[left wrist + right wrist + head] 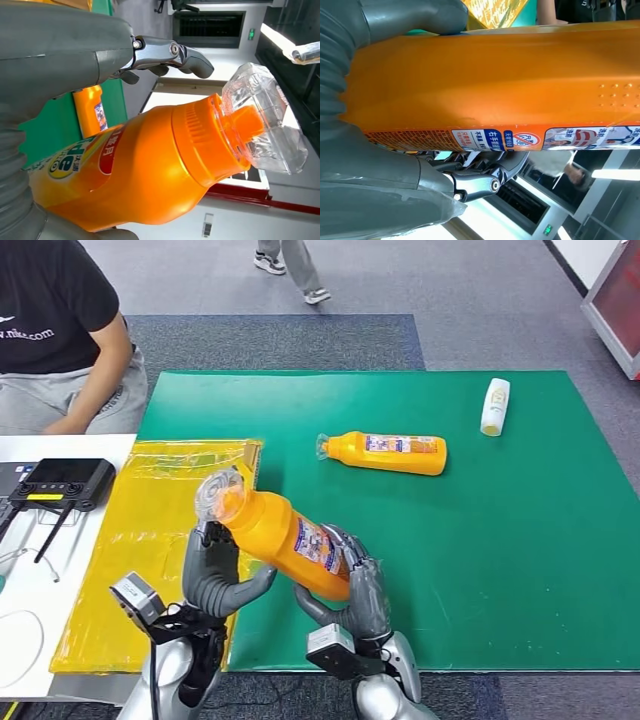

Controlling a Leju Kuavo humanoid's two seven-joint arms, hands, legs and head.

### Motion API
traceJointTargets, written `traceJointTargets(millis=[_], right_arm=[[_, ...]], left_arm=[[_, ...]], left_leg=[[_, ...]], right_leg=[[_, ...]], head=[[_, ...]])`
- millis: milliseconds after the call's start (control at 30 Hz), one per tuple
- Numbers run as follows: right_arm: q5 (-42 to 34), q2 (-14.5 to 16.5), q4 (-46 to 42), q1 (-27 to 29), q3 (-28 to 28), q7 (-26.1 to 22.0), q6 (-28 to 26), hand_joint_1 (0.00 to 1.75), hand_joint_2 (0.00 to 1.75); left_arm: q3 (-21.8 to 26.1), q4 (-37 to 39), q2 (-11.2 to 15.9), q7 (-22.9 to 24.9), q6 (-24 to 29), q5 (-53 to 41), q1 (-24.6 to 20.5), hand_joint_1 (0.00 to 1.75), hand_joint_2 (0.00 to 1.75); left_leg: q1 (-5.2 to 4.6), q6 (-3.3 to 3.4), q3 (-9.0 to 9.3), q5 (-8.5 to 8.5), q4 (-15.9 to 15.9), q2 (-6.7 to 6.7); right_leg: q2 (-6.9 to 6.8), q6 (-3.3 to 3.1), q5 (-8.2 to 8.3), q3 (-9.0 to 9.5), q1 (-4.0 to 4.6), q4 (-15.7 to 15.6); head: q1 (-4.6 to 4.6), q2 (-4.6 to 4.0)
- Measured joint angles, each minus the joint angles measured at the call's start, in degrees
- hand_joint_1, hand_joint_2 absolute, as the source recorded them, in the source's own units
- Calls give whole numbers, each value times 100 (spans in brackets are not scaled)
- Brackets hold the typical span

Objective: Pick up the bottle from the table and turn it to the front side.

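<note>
Orange bottle: held off the green tabletop between both robot hands, lying tilted, its clear cap toward the robot's left and raised, its base lower at the right.

Left robot hand: cupped the bottle's neck end, thumb under the body, darker fingers reaching over it.

Right robot hand: wrapped the base end, fingers curled around the label; the printed strip lay against those fingers.

Second orange bottle: lay on its side on the green tabletop, well apart from the held one, cap pointing left.

Small white bottle: lay near the far right edge.

Yellow sheet: spread beside the green surface, on the left.

Black controller: on the white table.

Seated person: at far left.
</note>
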Motion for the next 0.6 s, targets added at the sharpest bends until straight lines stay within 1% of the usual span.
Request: traceJointTargets(millis=[200, 433, 467, 500, 567, 600], right_arm=[[-78, 0, -32, -6, 16, -2, 21, 175, 175], [-264, 0, -77, -6, 14, -26, 79, 175, 175], [-274, 0, -83, -6, 14, -29, 84, 175, 175], [-279, 0, -86, -6, 14, -30, 88, 175, 175], [-288, 0, -91, -6, 14, -30, 98, 175, 175], [-294, 0, -91, -7, 13, -28, 103, 175, 175]], left_arm=[[2, 35, 0, 28, -14, 21, -121, 0, 175], [-7, 172, -6, 186, -10, 17, -226, 2, 175], [-7, 193, -9, 197, -10, 17, -233, 21, 175], [-8, 214, -11, 204, -11, 17, -239, 58, 175], [-11, 258, -13, 246, -15, 18, -257, 144, 175], [-15, 286, -13, 286, -23, 20, -271, 168, 175]], left_leg=[[0, 0, 0, 0, 0, 0], [0, 0, 0, 0, 0, 0], [0, 0, 0, 0, 0, 0], [0, 0, 0, 0, 0, 0], [0, 0, 0, 0, 0, 0], [0, 0, -1, 0, 0, 0]], right_leg=[[0, 0, 0, -1, 0, 0], [0, 0, 0, -1, 0, 0], [0, 0, 0, -1, 0, 0], [0, 0, 0, -1, 0, 0], [0, 0, 0, -1, 0, 0], [0, 0, 0, -1, 0, 0]], head=[[-1, 0], [-1, 0], [-1, 0], [-1, 0], [-2, 0], [-2, 0]])
